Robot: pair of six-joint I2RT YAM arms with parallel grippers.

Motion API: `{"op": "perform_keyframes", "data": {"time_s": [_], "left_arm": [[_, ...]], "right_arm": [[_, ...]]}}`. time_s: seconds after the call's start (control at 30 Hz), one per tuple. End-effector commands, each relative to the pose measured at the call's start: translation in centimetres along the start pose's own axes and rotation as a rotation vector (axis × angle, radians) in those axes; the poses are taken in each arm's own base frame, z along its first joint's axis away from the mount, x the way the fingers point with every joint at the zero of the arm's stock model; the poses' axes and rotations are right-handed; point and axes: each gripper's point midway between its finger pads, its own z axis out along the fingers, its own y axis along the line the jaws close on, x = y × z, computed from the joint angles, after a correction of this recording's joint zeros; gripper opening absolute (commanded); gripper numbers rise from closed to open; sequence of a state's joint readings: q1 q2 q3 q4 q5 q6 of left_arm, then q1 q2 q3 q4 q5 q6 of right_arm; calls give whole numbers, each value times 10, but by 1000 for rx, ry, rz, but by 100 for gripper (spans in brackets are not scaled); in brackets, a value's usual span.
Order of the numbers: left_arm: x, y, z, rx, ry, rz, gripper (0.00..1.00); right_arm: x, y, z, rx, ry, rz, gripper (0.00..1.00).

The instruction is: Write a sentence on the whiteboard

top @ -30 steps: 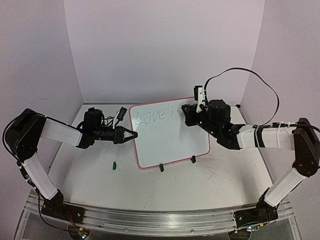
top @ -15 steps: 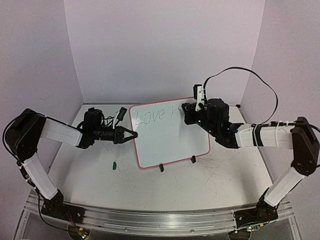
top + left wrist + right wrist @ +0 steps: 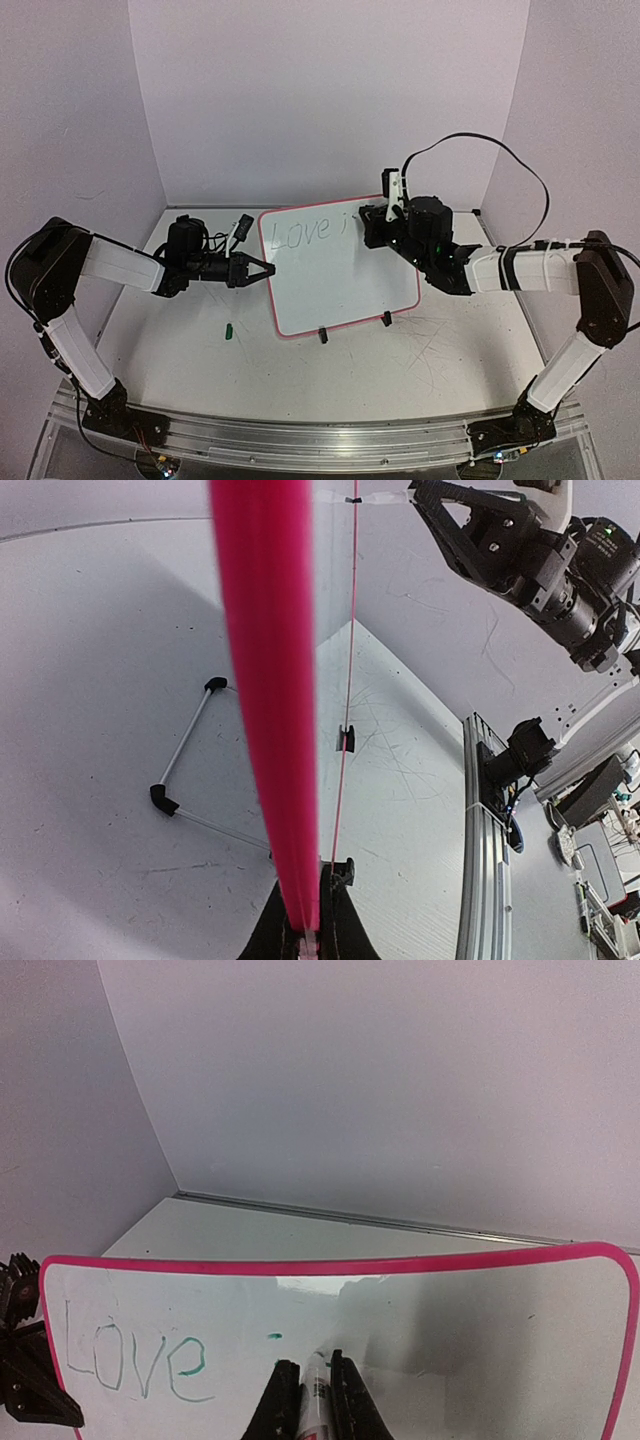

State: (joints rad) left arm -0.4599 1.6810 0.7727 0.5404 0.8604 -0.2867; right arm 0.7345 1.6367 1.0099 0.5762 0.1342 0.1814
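**Item 1, whiteboard** [image 3: 340, 285]: pink-framed, propped at a tilt on 2 black clip feet [image 3: 323, 336]. It stands mid-desk [image 3: 180, 370], between my 2 arms.

**Item 2, left end effector** [image 3: 258, 268]: fingers drawn together on the board's left frame edge, steadying it. No change here over the last second.

**Item 3, right end effector** [image 3: 370, 228]: clamped on a white marker [image 3: 397, 188], with the tip at the upper middle of the board. I cannot confirm that the tip touches.

**Item 4, sentence** [image 3: 300, 236]: thin green "Love", then a small green dot just to its right. The right wrist view shows another small green stroke beyond that, at the marker tip.

**Item 5, green cap** [image 3: 228, 329]: loose on the desk, near the board's lower left corner and apart from it.

**Change noted:** my right arm has crept slightly left and toward the back wall, with the elbow drawing in. The board has not shifted.

**Reading:** I judge word 2 barely begun, so most of the sentence remains. The left hold must not slacken while the tip drags.
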Motion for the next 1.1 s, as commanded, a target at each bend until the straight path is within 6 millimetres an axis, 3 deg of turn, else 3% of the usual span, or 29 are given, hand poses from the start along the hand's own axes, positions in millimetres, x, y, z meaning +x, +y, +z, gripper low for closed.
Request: {"op": "perform_keyframes", "data": {"time_s": [0.0,0.5,1.07], "left_arm": [[-19,12,-3,-90,-46,84,0],[-20,13,-2,-87,-45,83,0],[-20,13,-1,-81,-42,78,0]], "right_arm": [[-7,6,7,-23,-10,-3,0],[15,4,1,-23,55,-10,0],[15,-14,-14,55,47,-22,0]]}}
